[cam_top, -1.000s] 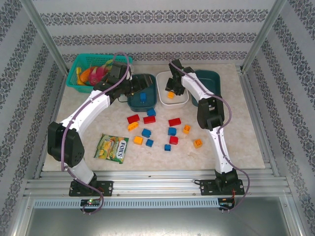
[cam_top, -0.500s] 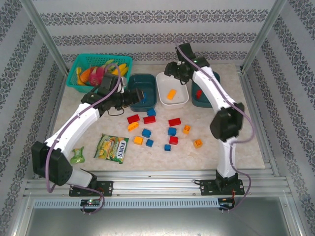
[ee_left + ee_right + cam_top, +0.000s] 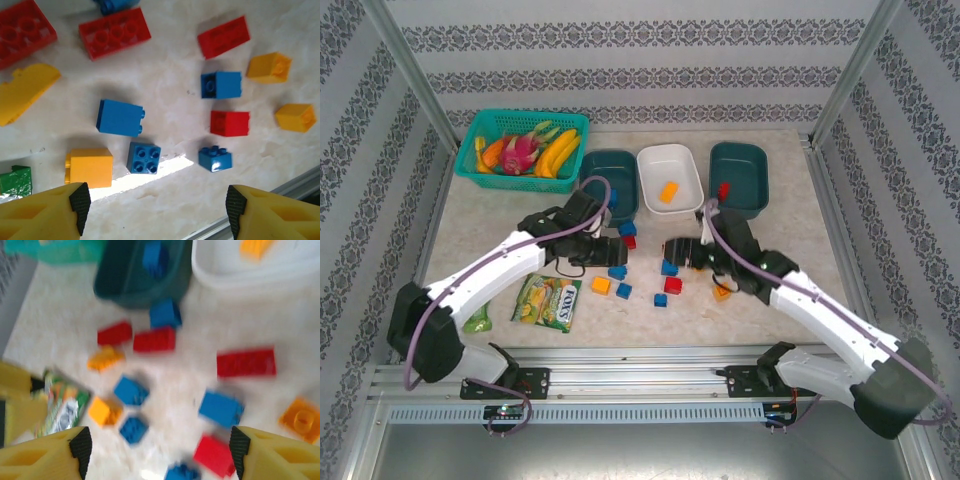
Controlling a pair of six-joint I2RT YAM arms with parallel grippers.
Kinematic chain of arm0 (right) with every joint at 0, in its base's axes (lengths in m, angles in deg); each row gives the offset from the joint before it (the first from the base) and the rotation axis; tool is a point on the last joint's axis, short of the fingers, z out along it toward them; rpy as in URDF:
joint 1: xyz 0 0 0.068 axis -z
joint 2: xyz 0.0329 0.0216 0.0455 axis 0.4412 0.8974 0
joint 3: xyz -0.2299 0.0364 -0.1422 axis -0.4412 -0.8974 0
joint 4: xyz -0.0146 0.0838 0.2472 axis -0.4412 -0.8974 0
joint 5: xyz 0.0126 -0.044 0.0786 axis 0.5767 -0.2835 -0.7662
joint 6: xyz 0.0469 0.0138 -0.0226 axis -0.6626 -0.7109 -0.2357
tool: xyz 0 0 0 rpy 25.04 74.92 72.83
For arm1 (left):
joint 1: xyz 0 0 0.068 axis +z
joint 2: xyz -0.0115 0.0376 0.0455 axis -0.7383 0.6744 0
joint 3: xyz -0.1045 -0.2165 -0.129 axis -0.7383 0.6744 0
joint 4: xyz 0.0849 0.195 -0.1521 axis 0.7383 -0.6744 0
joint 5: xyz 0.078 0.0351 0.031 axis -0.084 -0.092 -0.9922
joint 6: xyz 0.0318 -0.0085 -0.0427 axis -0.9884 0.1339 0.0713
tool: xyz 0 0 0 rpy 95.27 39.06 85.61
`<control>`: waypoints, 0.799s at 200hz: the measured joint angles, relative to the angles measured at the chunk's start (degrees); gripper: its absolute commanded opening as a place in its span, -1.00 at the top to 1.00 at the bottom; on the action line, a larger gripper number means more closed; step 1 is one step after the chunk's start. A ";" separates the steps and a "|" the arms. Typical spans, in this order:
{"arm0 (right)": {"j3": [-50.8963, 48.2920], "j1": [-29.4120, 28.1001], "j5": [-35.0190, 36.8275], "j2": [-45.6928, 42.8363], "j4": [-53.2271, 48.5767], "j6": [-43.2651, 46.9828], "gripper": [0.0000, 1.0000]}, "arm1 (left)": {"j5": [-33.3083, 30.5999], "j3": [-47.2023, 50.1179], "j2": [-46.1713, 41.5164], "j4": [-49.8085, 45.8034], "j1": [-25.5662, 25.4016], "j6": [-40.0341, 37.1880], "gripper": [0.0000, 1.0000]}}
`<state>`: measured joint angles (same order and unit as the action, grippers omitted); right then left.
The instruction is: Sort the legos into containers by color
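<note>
The left gripper (image 3: 156,202) is spread wide, with nothing between its yellow fingers (image 3: 50,212). It points down at the marble-patterned table (image 3: 800,250), on the near side of the white tub (image 3: 672,163) and a little to its left. Just ahead of it in the left wrist view lie a blue two-by-two brick (image 3: 144,157), an orange-yellow cube (image 3: 89,167), a taller blue block (image 3: 120,117) and a red cube (image 3: 230,123).

The right gripper (image 3: 160,445) is also agape and empty, and hangs over the table straight to the near side of the white tub. Its view is blurred, but a long red brick (image 3: 246,363) can be made out lying loose.

The loose legos (image 3: 623,291) are red, blue and orange-yellow. They are scattered on the table in a patch on the near side of the white tub, between and around the two grippers.

Inside the white tub lies one orange-yellow brick (image 3: 668,192). Just beside the white tub on its left stands the left teal tub (image 3: 605,170), holding a blue lego (image 3: 612,198). Just beside it on its right stands the right teal tub (image 3: 745,170), holding a red lego (image 3: 724,190).

Farther left of the white tub, past the left teal tub, sits a bright green lattice basket (image 3: 490,176) of toy fruit (image 3: 520,150). A Fox's candy packet (image 3: 547,300) lies well to the near left of the white tub.
</note>
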<state>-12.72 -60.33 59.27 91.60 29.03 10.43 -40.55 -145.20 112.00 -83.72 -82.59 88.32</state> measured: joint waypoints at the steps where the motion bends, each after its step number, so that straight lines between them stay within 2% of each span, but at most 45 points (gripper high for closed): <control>1: -0.39 -0.07 -0.11 -0.22 0.11 -0.09 -0.59 | -0.09 -0.02 0.15 -0.02 -0.09 -0.02 -0.51; 18: -7.34 -0.90 -2.14 -4.83 1.64 -1.68 -0.66 | -1.90 -0.61 5.29 -0.26 -1.55 -0.72 -0.51; 39: -11.34 -0.90 -3.43 -8.76 2.91 -3.67 -0.76 | -4.74 -3.65 12.68 -1.33 -2.91 -1.79 -0.52; 69: -12.07 -0.90 -3.98 -11.65 4.44 -5.03 -0.82 | -8.44 -7.17 18.18 -1.92 -3.52 -2.75 -0.56; 113: -12.07 -0.90 -4.22 -12.13 4.02 -5.22 -0.82 | -10.43 -10.97 23.63 -2.67 -3.52 -3.87 -0.52; 141: -12.07 -0.87 -4.22 -12.68 3.21 -5.27 -0.82 | -10.75 -10.97 25.88 -2.89 -3.52 -4.28 -0.40; 160: -12.07 -0.87 -4.20 -13.44 2.71 -5.27 -0.82 | -10.71 -10.93 27.08 -2.84 -3.52 -4.24 -0.16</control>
<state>-24.79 -61.21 55.07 78.16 31.74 5.16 -51.26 -156.13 139.08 -86.56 -86.11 84.08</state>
